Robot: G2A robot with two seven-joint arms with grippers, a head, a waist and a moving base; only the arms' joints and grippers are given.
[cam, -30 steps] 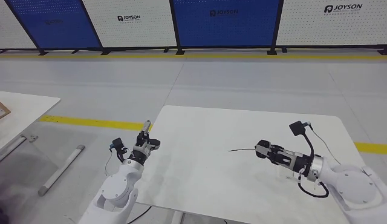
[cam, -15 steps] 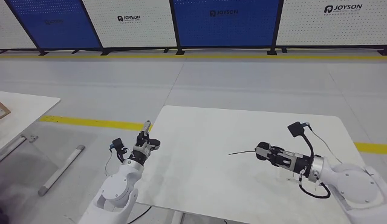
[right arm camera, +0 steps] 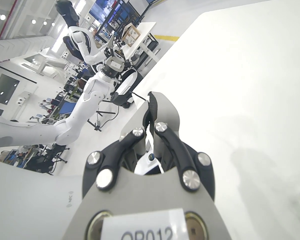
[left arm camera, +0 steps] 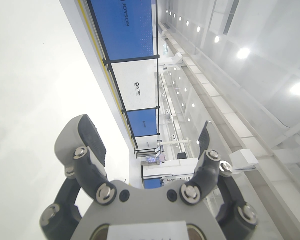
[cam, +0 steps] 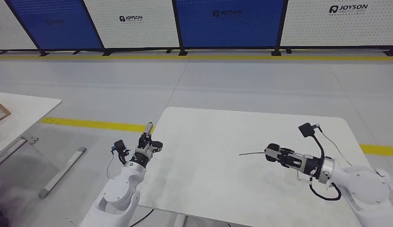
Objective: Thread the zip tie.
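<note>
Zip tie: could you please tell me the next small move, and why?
Probably bring the free end of the zip tie toward the open left pincer: the right pincer is shut on the tie over the table, while the left one sits empty at the table's edge.

A white table (cam: 202, 165) with rounded corners stands on a grey floor, crossed behind by a yellow floor line (cam: 92, 124); a second white table (cam: 24, 107) stands well apart at the left, bearing a cardboard box (right arm camera: 131, 34), with a pale bar (cam: 61, 172) lying on the floor between the two. At the rear, black-framed perforated partition panels alternate blue (cam: 228, 12) and white (cam: 129, 15). Round ceiling lights (left arm camera: 243, 52) run in rows overhead.
</note>
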